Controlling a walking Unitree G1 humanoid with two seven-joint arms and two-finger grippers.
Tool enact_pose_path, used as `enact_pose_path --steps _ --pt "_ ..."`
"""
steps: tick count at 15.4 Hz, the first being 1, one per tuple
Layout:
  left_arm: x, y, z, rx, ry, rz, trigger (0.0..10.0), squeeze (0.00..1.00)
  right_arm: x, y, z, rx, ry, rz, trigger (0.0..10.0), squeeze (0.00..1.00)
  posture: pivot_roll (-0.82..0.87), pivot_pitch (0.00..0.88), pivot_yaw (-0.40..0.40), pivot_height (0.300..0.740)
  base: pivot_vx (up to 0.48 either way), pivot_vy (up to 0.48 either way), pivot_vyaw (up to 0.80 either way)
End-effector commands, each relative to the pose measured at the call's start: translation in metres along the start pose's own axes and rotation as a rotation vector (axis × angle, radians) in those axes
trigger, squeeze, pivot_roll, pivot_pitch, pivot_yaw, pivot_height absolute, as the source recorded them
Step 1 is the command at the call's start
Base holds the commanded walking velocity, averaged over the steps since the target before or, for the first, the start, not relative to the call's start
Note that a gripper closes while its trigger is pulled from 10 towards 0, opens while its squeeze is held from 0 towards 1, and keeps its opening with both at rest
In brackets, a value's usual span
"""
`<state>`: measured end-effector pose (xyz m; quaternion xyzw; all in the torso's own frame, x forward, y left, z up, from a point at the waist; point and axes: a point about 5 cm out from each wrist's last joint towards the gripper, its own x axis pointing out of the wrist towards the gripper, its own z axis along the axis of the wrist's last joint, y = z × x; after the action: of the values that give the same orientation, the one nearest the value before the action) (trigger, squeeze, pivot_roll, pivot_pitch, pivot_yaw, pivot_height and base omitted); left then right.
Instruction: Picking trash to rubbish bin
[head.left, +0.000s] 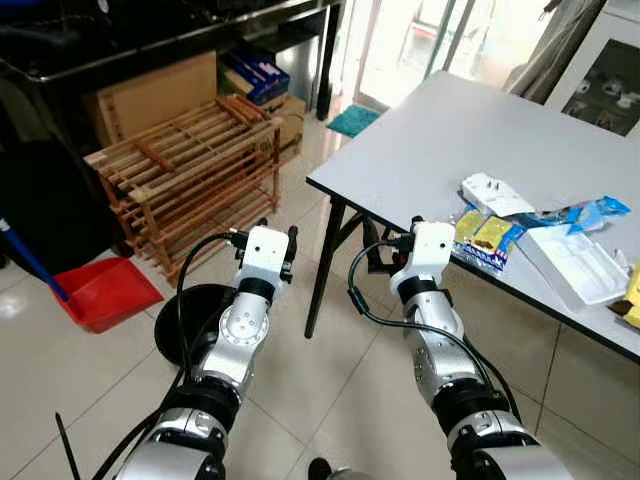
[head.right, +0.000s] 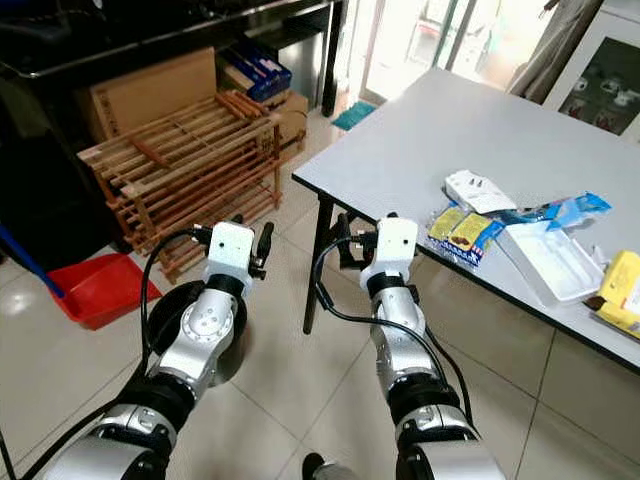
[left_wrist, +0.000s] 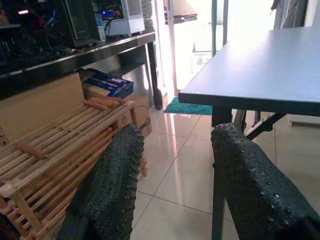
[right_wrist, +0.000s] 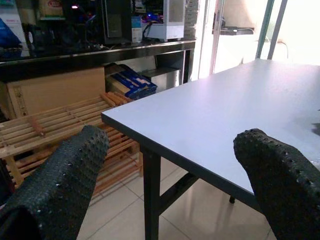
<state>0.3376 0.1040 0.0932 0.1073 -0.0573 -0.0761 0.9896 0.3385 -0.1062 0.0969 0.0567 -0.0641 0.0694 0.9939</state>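
Observation:
Trash lies on the near right part of the grey table (head.left: 450, 130): yellow snack wrappers (head.left: 485, 235), a white packet (head.left: 495, 193), a blue wrapper (head.left: 590, 213), a clear plastic tray (head.left: 580, 262) and a yellow packet (head.left: 632, 295) at the right edge. A round black bin (head.left: 180, 325) stands on the floor under my left arm. My left gripper (left_wrist: 172, 170) is open and empty, held above the floor left of the table's corner. My right gripper (right_wrist: 170, 175) is open and empty too, level with the table's near edge, just short of the snack wrappers.
A wooden slatted rack (head.left: 190, 170) stands at the left with a cardboard box (head.left: 150, 95) behind it. A red dustpan (head.left: 105, 290) lies on the tiled floor beside the bin. The black table leg (head.left: 322, 270) rises between my two arms.

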Motion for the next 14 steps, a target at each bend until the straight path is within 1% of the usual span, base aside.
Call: enact_pose_path --steps 1,2,3,14 --pt "0.0019 -0.0054 0.0041 0.013 -0.014 -0.015 10.0 0.0 -0.0002 -0.0046 0.0004 0.001 0.0 -0.015 10.0 0.0 -0.02 0.036 -0.073 0.74 0.0 -0.394 -0.8" --pt "0.0017 -0.0055 0.0038 0.01 -0.013 -0.015 10.0 0.0 -0.0005 -0.0044 0.0 0.001 0.001 -0.014 10.0 0.0 -0.02 0.036 -0.073 0.74 0.0 -0.371 -0.8" --pt "0.0016 -0.0054 0.0038 -0.001 -0.013 -0.014 10.0 0.0 -0.0004 -0.0045 0.0001 0.0 0.001 -0.014 10.0 0.0 -0.03 0.037 -0.072 0.74 0.0 0.0 -0.8" --pt "0.0013 -0.0073 0.0047 -0.01 -0.02 -0.012 10.0 0.0 -0.0015 -0.0064 -0.0006 -0.004 0.003 -0.014 10.0 0.0 -0.03 0.041 -0.078 0.74 0.0 0.0 -0.8"
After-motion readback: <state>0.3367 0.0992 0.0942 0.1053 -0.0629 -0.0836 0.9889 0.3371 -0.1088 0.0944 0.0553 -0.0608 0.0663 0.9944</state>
